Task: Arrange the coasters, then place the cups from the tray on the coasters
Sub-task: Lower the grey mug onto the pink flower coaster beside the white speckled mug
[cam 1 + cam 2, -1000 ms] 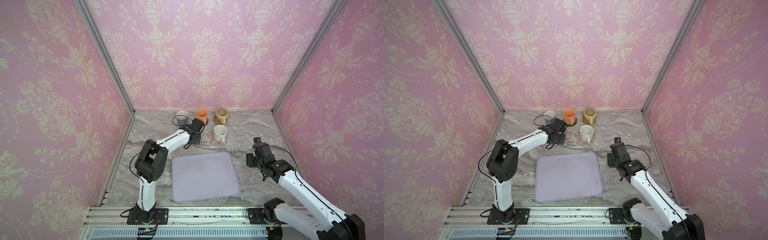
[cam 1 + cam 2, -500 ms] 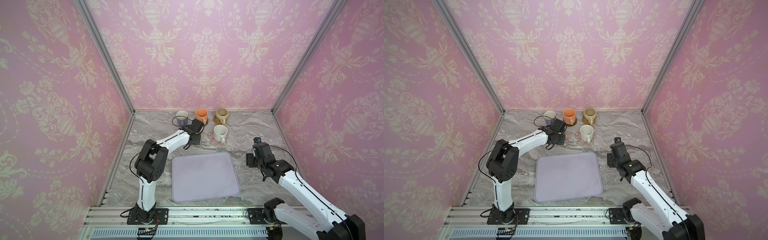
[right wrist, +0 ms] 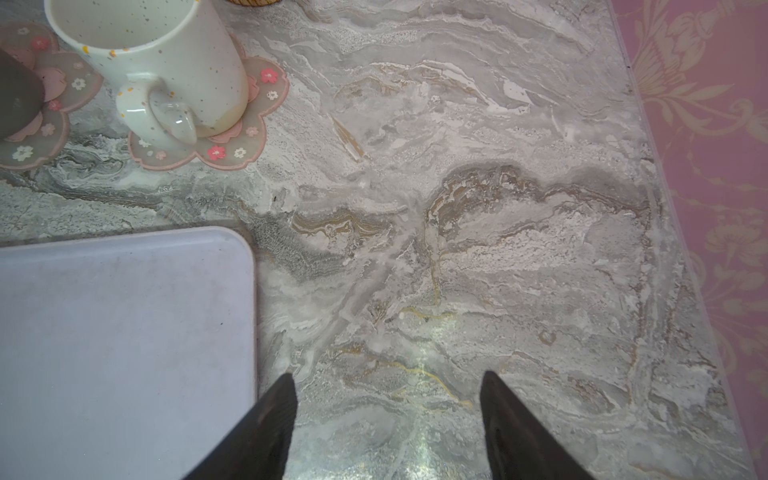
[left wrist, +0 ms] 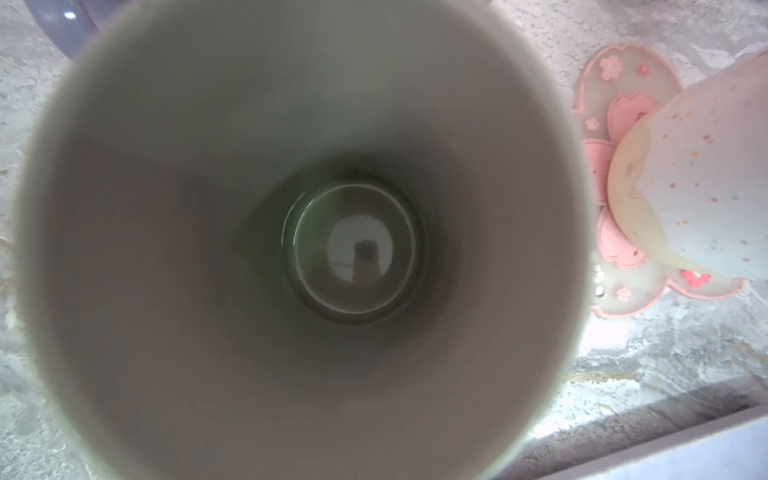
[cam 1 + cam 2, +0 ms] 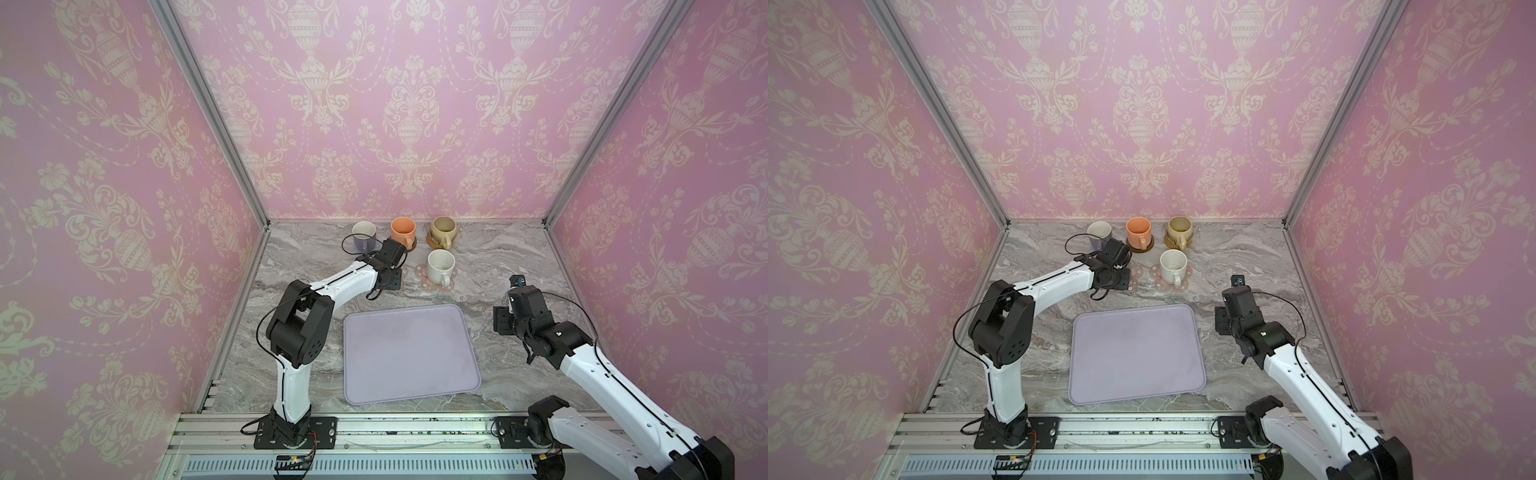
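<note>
1. Target: dark grey mug [image 4: 307, 232], upright, directly below L gripper [image 5: 392, 279]; sits at the left pink flower coaster [image 3: 54, 124]. The wrist cam looks straight into it.
2. L gripper: fingers hidden, so grip vs. release cannot be told. L arm reaches far, wrist pointing down.
3. R gripper [image 3: 387, 375]: jaws apart, holding nothing, over marble table [image 3: 457, 249] just right of tray [image 5: 409, 353].
4. White speckled mug [image 3: 153, 62]: on right pink flower coaster [image 3: 249, 124], just right of dark grey mug.

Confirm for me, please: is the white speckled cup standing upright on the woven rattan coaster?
The coaster is wrong: the white speckled cup is standing upright on a pink flower-shaped coaster, as the right wrist view shows.
</note>
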Controlling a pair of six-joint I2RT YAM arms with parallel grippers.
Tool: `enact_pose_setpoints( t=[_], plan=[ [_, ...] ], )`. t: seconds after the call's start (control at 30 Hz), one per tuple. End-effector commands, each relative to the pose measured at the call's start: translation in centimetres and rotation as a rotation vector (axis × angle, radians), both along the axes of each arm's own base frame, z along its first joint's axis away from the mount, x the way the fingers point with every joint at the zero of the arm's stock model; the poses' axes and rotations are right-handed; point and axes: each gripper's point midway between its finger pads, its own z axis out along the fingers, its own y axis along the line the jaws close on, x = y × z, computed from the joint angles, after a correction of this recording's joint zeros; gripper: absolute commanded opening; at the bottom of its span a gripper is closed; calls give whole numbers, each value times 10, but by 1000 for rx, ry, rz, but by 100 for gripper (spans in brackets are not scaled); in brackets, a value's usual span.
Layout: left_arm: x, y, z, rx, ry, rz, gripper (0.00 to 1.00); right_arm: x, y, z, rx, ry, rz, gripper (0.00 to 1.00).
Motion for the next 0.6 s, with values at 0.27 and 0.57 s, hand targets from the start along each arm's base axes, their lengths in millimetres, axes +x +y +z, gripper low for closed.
enact_pose_setpoints(
  t=[0.27,0.57],
  plan=[
    [-13,-9,14,-119,16,17,35,-8,-4,9,33,-22,-27,72],
    [-18,-13,12,-157,37,20,36,-13,-6,12,40,-36,-34,73]
  ],
)
